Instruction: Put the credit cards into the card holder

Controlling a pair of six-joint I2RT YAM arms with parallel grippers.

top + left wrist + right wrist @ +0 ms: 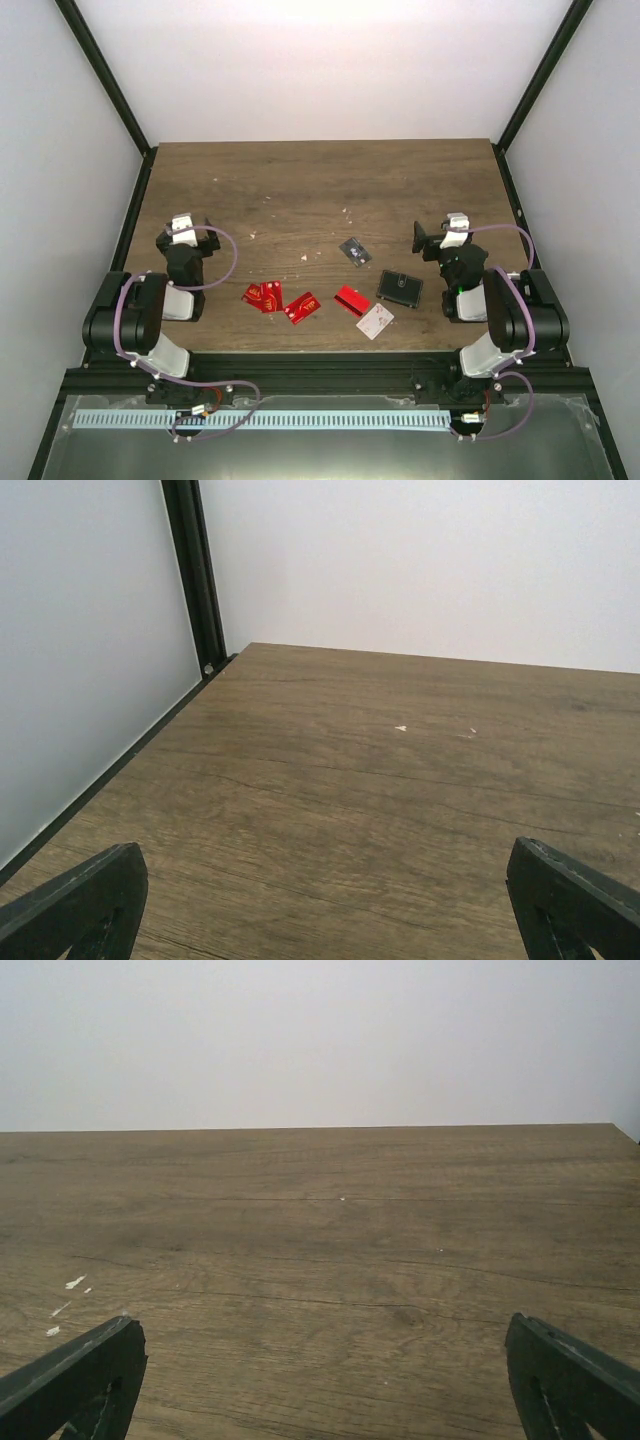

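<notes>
Only the overhead view shows the task's things: near the front edge lie the white card (375, 321) and red cards (301, 307), the black card holder (399, 288) just right, and the grey card (355, 251) beyond. The left hand (320, 905) and right hand (320, 1385), both spread wide, see only bare surface (400, 780). The far half lies open.

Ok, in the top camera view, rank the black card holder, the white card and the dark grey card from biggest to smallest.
1. card holder: clearly the largest.
2. white card: it looks bigger than the dark grey card.
3. dark grey card: the smallest.
</notes>
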